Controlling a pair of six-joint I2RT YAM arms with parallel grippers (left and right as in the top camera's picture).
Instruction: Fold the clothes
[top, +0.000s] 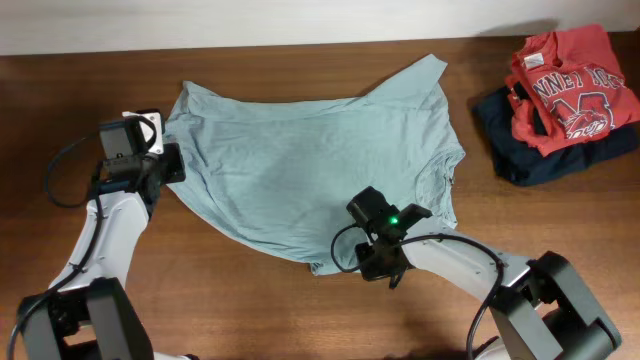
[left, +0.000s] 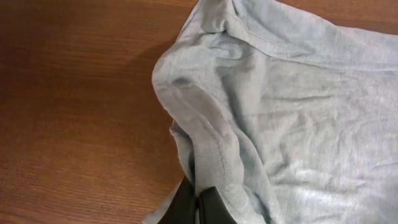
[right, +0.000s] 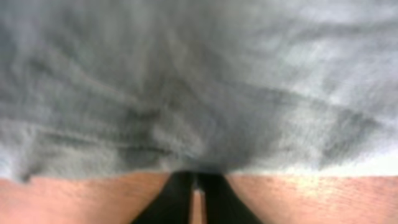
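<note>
Sage T-shirt (top: 310, 160) lies spread and wrinkled in the middle of the wooden table (top: 250, 310), without print. The left gripper (left: 198, 204) is clamped on a bunched edge at the shirt's left side. The right gripper (right: 196, 186) has its fingers together at the near hem, but the blurred view does not show if cloth is pinched. At far right, a red shirt (top: 570, 85) with white lettering, too small to read, lies on a navy garment (top: 515, 155).

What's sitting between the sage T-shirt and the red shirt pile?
Nothing: only bare wooden table separates the T-shirt from the red shirt on the navy garment, seen overhead.
</note>
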